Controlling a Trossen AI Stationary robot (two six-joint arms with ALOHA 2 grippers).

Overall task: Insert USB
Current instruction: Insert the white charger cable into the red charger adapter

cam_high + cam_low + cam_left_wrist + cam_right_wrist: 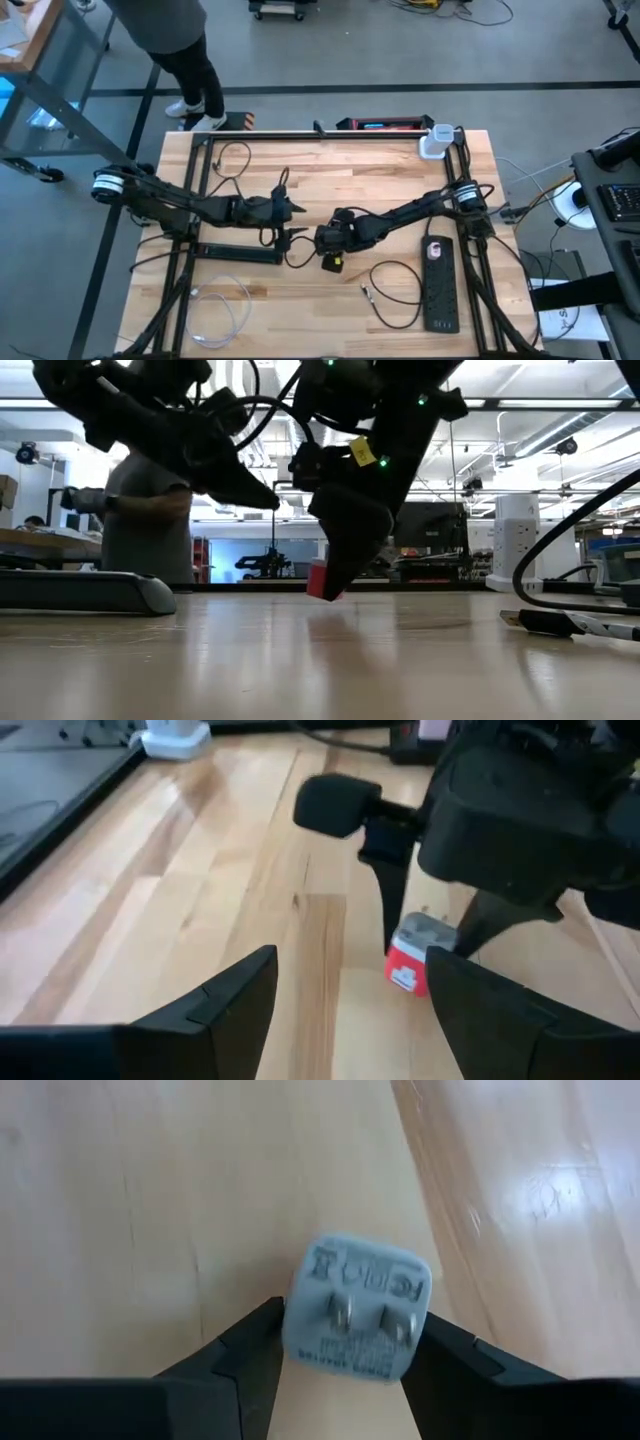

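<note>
A small wall charger with a red-and-white body (412, 960) and a grey face with two prongs (360, 1312) sits between the fingers of my right gripper (327, 243), near the table's middle. In the low view the charger (318, 580) hangs tilted just over the wood below my right gripper (345, 560). My left gripper (345, 1005) is open and points at the charger from the table's left, a short way off, touching nothing. A black USB cable (395, 290) lies loose on the table to the right. My right gripper pinches the charger's two opposite side walls (300, 1330) between its two fingers (455, 1365), coming from above and slanting down. The pronged face points back toward the gripper, away from the table. The charger is tilted; whether its lower corner (320, 595) touches the wood, I cannot tell.
A black power strip (441, 285) lies at the right, and a white adapter (435, 142) at the far right corner. A black bar (240, 252) lies under the left arm and a pale coiled cable (215, 310) at the near left. A person (175, 45) stands beyond the far edge.
</note>
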